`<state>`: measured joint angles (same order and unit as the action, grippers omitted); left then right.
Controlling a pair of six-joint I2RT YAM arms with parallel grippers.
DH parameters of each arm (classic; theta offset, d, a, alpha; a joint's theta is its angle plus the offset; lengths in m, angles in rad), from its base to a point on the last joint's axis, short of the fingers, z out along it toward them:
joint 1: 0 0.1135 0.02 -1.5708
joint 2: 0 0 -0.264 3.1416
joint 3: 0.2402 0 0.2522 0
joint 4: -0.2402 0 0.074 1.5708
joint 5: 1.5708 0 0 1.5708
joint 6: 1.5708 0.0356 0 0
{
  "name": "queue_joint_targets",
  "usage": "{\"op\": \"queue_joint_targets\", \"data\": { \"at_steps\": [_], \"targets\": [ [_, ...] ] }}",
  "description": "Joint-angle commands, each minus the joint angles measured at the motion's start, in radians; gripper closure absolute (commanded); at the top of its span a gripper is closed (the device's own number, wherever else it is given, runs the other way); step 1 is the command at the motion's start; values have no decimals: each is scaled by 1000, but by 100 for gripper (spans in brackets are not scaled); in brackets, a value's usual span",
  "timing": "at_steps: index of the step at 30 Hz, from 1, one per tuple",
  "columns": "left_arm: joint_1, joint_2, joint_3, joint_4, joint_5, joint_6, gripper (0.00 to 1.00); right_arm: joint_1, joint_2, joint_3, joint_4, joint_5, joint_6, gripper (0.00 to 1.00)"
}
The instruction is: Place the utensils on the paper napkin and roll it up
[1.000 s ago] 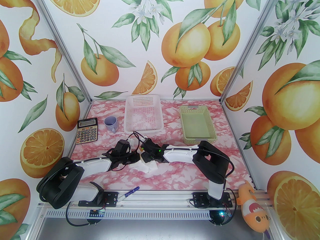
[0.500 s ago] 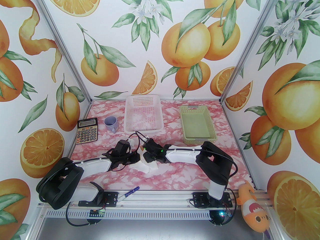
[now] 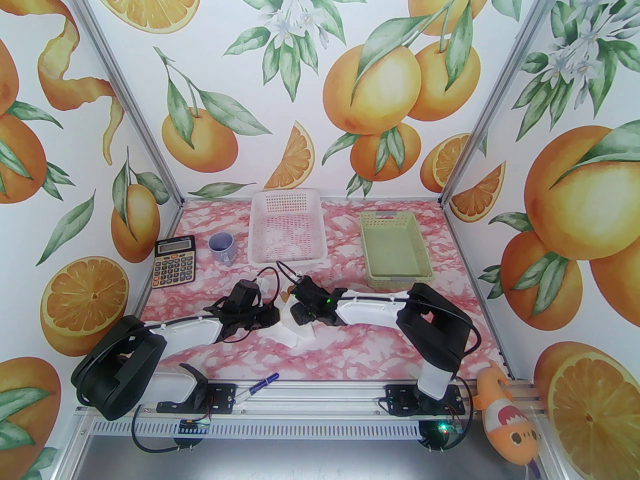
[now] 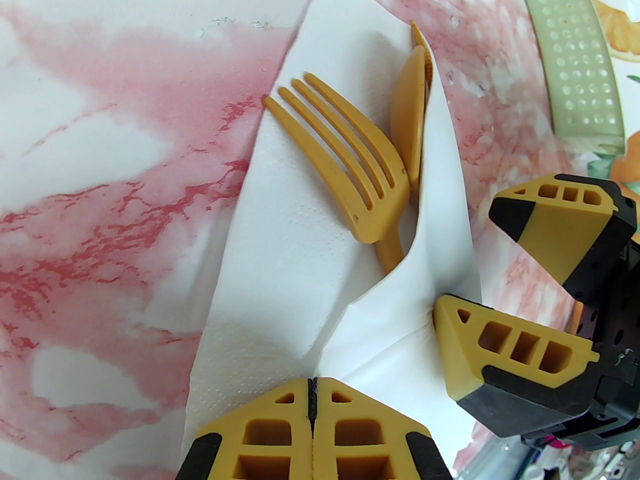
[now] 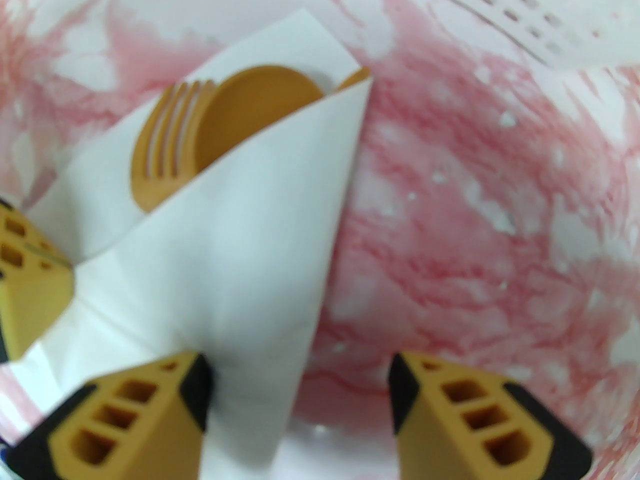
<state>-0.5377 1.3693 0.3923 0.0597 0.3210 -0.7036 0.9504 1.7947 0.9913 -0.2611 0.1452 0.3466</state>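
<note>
Left gripper [image 4: 314, 383] is seen shut, its tips set down on one edge of the napkin [image 4: 265, 248]; whether paper is pinched between them cannot be told. The right gripper [image 5: 300, 373] is held open at a middling width, with one finger [image 4: 500, 348] pressed against the outside of a raised flap and the other standing clear of the paper. The napkin is spread on the table [image 4: 100, 168] between the two grippers. The fork [image 4: 350, 158] and spoon [image 4: 410, 118] are laid on it side by side, touching, heads bare and handles hidden under the flap. The coming move is judged to turn on one relation: the utensils' long axis runs from the left gripper's tips away toward the far edge of the paper (roughly along the fold line), and the flap stands on the right gripper's side of that axis. The roll would therefore have to be carried across the axis, over the spoon and then the fork. The right gripper, being nearer the flap, is taken as the one to push, with the left as anchor.
</note>
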Motion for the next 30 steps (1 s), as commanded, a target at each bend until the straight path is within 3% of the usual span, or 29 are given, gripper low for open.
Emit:
{"op": "queue_joint_targets", "data": {
  "at_steps": [1,14,25,28,30],
  "targets": [
    [7,-4,-26,-87,-42,10,100,-11,-46,25,-47,-28,-4,30],
    [5,1,-26,-80,-36,7,100,-16,65,107,26,-53,-21,17],
    [5,-9,-34,-77,-43,-5,100,-20,142,119,-14,21,-48,18],
    [5,-18,-39,-80,-45,-11,100,-32,137,94,-18,33,-56,20],
    [6,-36,-46,-96,-56,-13,100,-58,111,58,-34,64,-84,28]
  ]
}}
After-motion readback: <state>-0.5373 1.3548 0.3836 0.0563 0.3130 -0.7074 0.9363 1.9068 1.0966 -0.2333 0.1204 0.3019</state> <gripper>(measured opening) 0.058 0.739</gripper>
